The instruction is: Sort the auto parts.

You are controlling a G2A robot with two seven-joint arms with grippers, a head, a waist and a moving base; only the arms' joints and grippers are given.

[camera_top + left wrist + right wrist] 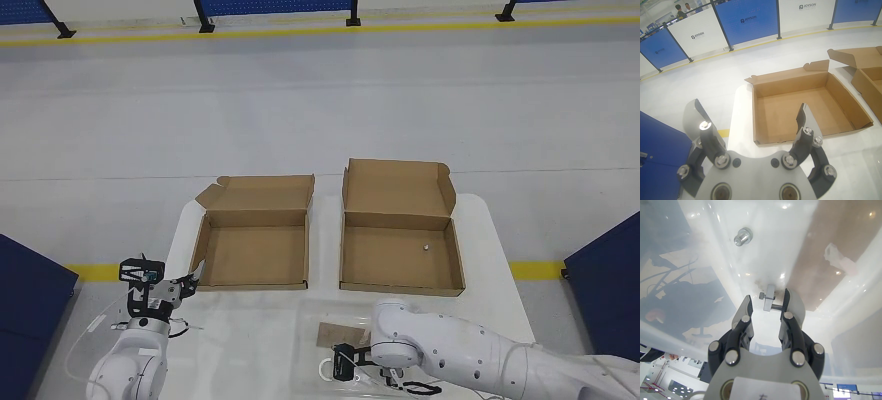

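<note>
The step in hand is a pick from the clear bin [668, 340] at the front edge of the surface [325, 250]. The right tool [767, 297] is down inside the bin, spread, straddling a metal part [769, 292]: a small flat plate with a pin through it. The pin's end seems to touch one pad while the other stands apart.

Next, the pads likely need to press together on the pin, then lift clear of the bin wall toward a box. The right box [390, 255] at the far edge already holds one small piece [426, 243]; the left box [252, 255] is bare.

A stubby bolt [743, 237] and a white plastic clip [838, 260] lie farther along the bin. The left tool [750, 105] hangs spread at the surface's left edge.
</note>
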